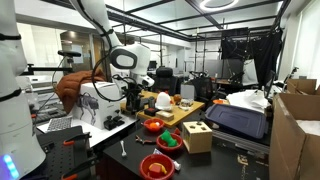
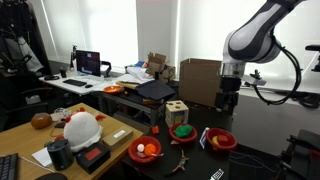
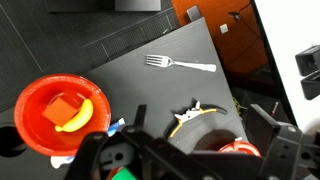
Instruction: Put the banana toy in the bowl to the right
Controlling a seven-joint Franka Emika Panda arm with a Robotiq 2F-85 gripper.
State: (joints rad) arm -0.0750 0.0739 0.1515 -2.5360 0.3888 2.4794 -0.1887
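Note:
The banana toy, small, yellow and curved, lies in a red bowl at the left of the wrist view, beside an orange block. In an exterior view that bowl is the rightmost of three. My gripper is open with nothing between its fingers and hangs well above the table. In one exterior view the gripper shows near that red bowl, in the other near the opposite end of the row. The middle red bowl holds a green piece.
A silver fork and a pair of hand pruners with black and orange handles lie on the dark tabletop. A wooden shape-sorter box stands behind the bowls. Cardboard boxes and cluttered desks surround the table.

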